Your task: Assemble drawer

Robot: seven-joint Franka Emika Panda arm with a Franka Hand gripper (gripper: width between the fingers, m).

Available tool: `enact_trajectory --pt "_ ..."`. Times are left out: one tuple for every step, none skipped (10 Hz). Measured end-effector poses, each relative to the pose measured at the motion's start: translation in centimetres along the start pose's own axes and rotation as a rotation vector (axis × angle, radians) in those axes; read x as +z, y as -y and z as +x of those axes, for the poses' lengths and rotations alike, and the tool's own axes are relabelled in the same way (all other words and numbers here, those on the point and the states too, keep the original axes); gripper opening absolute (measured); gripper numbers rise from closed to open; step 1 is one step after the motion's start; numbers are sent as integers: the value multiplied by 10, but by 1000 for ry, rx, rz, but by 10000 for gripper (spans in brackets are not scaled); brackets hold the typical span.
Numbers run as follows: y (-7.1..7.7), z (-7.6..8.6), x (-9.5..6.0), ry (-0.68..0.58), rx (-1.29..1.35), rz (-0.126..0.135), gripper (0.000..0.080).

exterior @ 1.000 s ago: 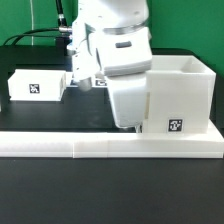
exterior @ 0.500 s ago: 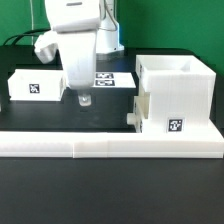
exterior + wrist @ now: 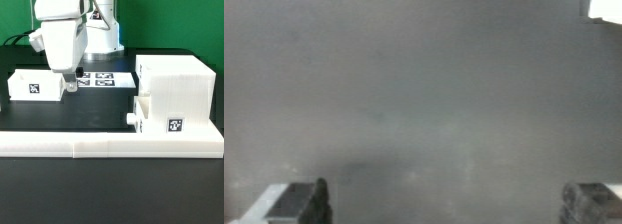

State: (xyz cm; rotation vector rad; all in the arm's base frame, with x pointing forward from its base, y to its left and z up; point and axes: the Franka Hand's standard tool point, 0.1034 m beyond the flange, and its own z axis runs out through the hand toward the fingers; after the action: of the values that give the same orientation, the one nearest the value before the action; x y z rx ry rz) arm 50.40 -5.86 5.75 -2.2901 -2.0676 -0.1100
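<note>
Exterior view, casing (image 3: 178, 92) seemingly holding one knobbed box (image 3: 142, 112), other box (image 3: 35, 85) well apart, fingers (image 3: 299, 205) spread wide

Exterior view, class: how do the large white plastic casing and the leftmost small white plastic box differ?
The large white plastic casing is far taller than the small white plastic box. The casing stands right behind the low white wall; the box sits farther back. Both carry a square tag.

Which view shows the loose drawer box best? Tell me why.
The exterior view: the loose drawer box shows clearly, tag facing the camera, beside the gripper. The wrist view shows only a corner of it, and a blurred grey surface between its fingertips.
</note>
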Motion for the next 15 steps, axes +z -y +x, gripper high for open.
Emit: enact_trajectory --pt "0 0 0 0 37 0 649" --pt "0 -2 0 -2 121 -9 649" --pt "3 -14 -3 -4 267 -50 649" --pt "13 -20 -6 0 391 -82 649" --pt "24 -22 -7 1 481 -102 649" --pt "31 -26 -8 2 546 -98 649" --pt "32 -29 -9 0 598 -99 649" --pt "32 -28 -8 -4 670 -98 649" --pt "32 -27 -8 -6 701 -97 649" --pt "32 -27 -8 -10 780 -97 649" --pt "32 -27 -8 -13 838 -96 649" --pt "33 -27 -8 -15 881 -98 649" --pt "38 -26 -10 -27 1028 -127 649" --pt "50 -25 -9 -27 1131 -126 649" --pt "56 -27 -9 -23 1228 -109 649"
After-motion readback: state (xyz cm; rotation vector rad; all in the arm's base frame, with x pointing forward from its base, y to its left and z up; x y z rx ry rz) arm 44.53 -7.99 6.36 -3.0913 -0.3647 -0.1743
